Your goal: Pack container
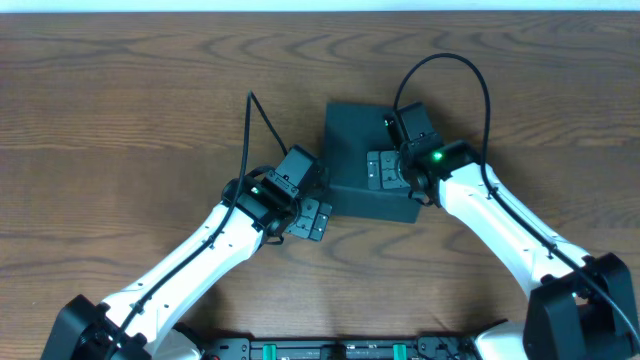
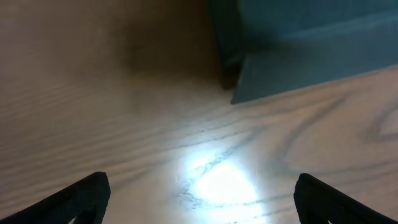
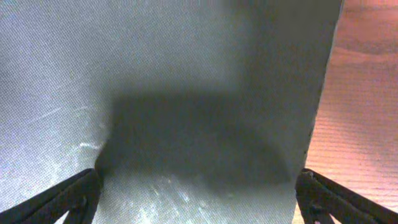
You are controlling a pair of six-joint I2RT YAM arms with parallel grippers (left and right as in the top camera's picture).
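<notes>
Dark teal cardboard, the container [image 1: 362,150] sits on the wooden table [image 1: 120,100] in the overhead view, its top showing as one flat face. The lid's seam cannot be made out there. The right gripper [image 1: 384,170] hangs over the container's near right part, and its body covers that patch of the top. The left gripper [image 1: 313,217] is off the container, just beside its near left corner and low over the wood. From this height neither pair of jaws can be read, and both arms are cut off at the lower edge.

In the left wrist view only the tips of the two fingers [image 2: 87,196] show, in the bottom corners, spread wide with nothing between them. The picture is soft. The container's corner and a lower edge fill the upper right, ahead of the fingers and clear of them. A bright glare lies on the wood between the container and the fingertips.

In the right wrist view the container's woven-looking top fills nearly the whole frame, with the gripper's shadow dark across its middle. The right fingers [image 3: 68,199] are cropped to their tips and stand wide apart above that top. I cannot tell whether they touch it. A strip of table shows past the container's right edge.
</notes>
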